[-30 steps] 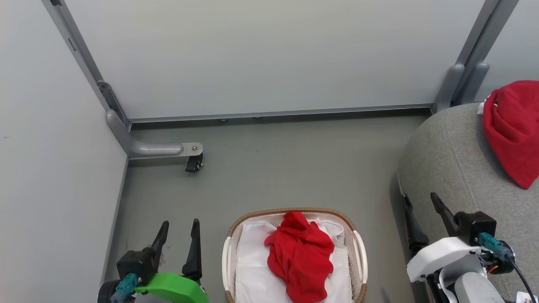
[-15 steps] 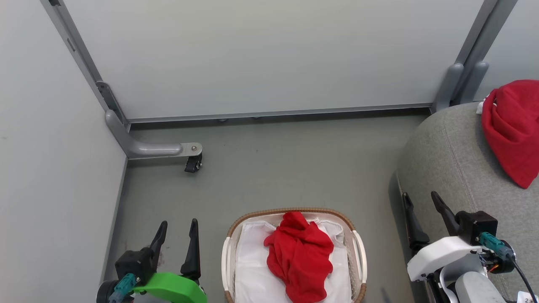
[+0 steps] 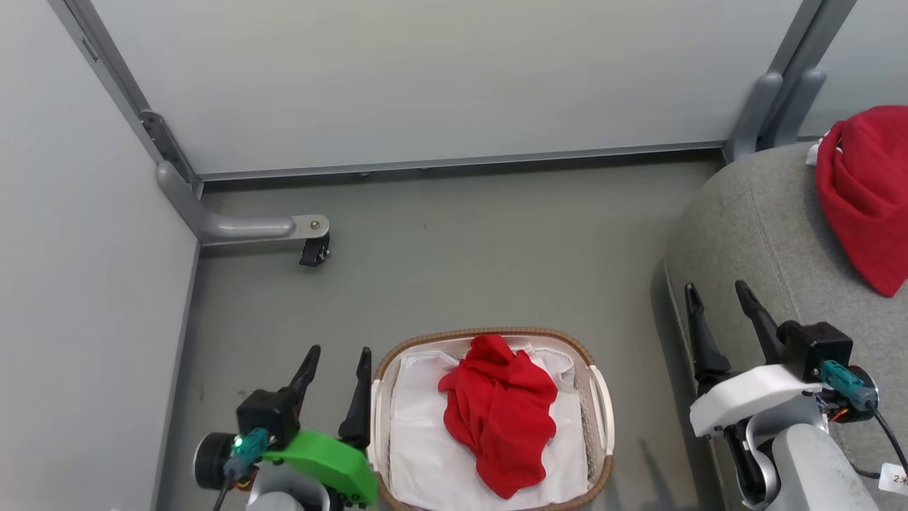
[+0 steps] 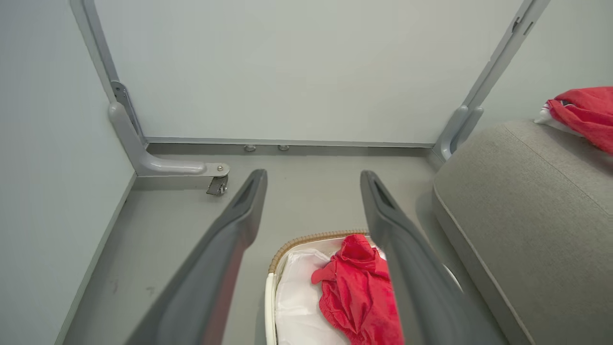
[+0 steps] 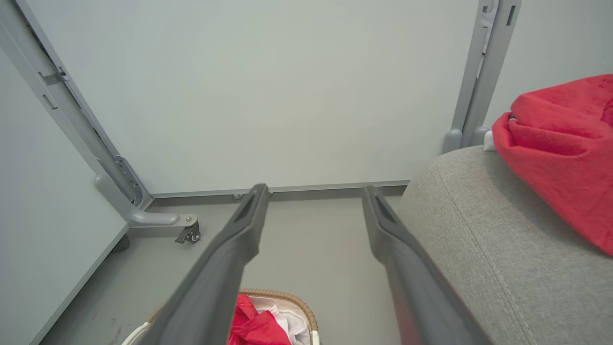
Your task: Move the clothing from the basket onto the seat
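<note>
A crumpled red garment (image 3: 500, 419) lies mid-basket (image 3: 489, 332); a second red garment (image 3: 869, 191) rests on the grey seat (image 3: 766, 234) at two o'clock. The left claw (image 3: 339, 350) and right claw (image 3: 715, 287) gape, empty.

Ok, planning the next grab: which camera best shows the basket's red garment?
The head view: the red garment lies whole and unobstructed on the white liner in the basket. The left wrist view has it partly behind a finger and cut by the bottom edge. The right wrist view catches a small part at its bottom edge.
</note>
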`<state>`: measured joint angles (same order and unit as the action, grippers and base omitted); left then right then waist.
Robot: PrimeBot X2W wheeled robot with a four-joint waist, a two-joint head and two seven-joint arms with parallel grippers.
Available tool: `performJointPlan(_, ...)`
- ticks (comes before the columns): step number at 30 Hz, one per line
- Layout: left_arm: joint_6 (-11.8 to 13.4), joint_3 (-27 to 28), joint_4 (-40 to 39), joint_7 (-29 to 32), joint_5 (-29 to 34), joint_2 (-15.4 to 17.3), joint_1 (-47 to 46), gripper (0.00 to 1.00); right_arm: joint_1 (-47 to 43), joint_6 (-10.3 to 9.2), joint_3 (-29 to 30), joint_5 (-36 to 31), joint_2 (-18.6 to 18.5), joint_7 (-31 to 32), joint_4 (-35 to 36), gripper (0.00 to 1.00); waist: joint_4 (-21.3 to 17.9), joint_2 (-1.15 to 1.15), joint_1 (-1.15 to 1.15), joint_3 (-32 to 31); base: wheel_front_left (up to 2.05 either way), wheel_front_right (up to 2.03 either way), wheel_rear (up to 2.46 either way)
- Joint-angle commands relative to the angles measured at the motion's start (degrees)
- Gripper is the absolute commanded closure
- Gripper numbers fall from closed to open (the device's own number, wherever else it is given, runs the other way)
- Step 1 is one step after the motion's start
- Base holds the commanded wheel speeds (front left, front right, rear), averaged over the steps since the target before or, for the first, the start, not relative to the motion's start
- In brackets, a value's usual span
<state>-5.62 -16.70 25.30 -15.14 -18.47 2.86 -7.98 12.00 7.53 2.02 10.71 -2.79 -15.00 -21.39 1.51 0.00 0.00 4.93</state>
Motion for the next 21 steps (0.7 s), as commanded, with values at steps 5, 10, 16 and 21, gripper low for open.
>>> performJointPlan(5,-0.58,-5.99,4.91,0.0,-0.18,0.09,-6.24,0.0,2.9,-0.08,0.83,-1.42,-0.19,-0.28,2.01,0.0,-1.55,0.0,0.0,6.53,0.0,0.0,0.0)
performJointPlan(10,-0.79,-11.81,10.56,0.01,-1.48,0.14,-12.2,0.0,5.77,-0.07,1.75,-1.92,-0.19,-0.27,3.76,0.0,-3.98,0.0,0.0,12.81,0.0,0.0,0.0)
performJointPlan(16,-0.94,-17.41,17.77,0.01,-2.87,0.2,-20.3,0.0,9.29,-0.07,1.17,-1.82,-0.18,-0.28,6.16,0.0,-7.49,0.0,0.0,21.35,0.0,0.0,0.0)
performJointPlan(21,-0.77,-21.69,24.68,0.0,-3.57,0.2,-26.86,0.0,12.8,-0.07,-0.27,-0.46,-0.16,-0.28,8.14,0.0,-11.31,0.0,0.0,27.85,0.0,0.0,0.0)
